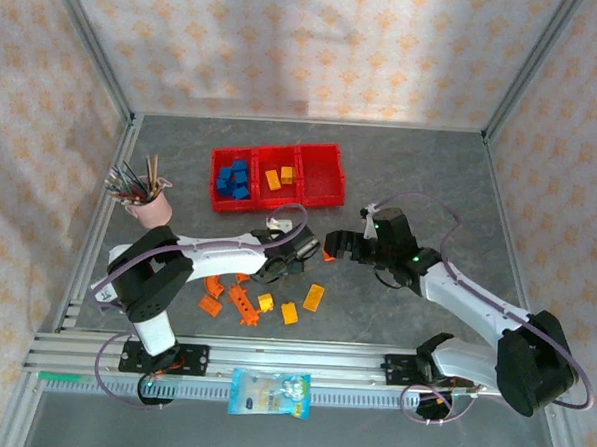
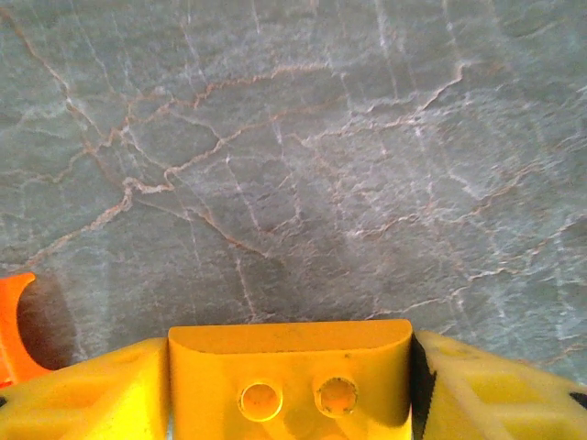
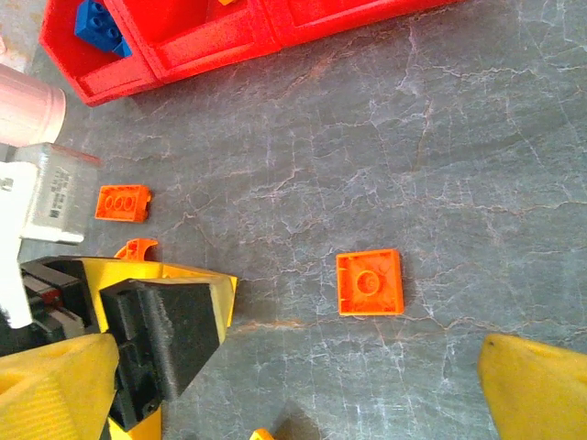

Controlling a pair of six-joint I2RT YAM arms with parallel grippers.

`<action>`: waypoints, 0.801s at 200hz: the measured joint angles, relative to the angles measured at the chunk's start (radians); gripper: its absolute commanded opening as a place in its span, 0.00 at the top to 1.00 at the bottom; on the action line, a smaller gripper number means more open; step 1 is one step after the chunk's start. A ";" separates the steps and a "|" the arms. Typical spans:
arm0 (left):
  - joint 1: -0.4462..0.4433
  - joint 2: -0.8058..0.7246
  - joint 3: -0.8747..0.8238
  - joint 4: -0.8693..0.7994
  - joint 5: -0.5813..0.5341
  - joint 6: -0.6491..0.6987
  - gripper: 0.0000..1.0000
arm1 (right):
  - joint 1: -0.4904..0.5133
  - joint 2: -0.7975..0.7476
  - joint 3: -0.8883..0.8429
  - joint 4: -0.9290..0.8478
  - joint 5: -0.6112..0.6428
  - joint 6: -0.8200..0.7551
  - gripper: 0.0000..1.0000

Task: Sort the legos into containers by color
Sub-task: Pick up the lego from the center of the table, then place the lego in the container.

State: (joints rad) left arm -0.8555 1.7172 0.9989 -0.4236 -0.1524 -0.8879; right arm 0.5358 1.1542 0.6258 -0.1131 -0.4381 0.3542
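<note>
A yellow brick (image 2: 289, 376) is being pinched between the fingers of the left gripper (image 2: 288, 350), on the near side of the containers (image 1: 276, 204). The right gripper (image 3: 293, 390) is standing spread wide, an orange square brick (image 3: 369, 282) lying on the table beyond its fingers. Bare table (image 1: 431, 180) is stretching from both grippers to the containers' near wall.

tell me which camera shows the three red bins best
Top external: all three containers show whole from above, with blue bricks in the left one and yellow-orange bricks in the middle one. Right wrist cuts them off at its top edge, catching their near walls and one blue brick inside.
</note>
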 measured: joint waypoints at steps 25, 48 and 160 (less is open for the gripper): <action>0.017 -0.039 0.001 -0.002 -0.016 0.024 0.38 | 0.000 0.000 0.005 0.000 -0.004 0.000 0.00; 0.076 -0.050 0.039 -0.022 -0.035 0.066 0.38 | 0.000 0.003 0.028 0.000 -0.008 0.004 0.00; 0.328 0.213 0.552 0.013 -0.101 0.294 0.38 | -0.016 0.095 0.121 0.062 0.021 0.072 0.00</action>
State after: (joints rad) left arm -0.5274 1.9301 1.5509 -0.4110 -0.2535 -0.5938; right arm 0.5201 1.2495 0.7467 -0.0509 -0.4175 0.4267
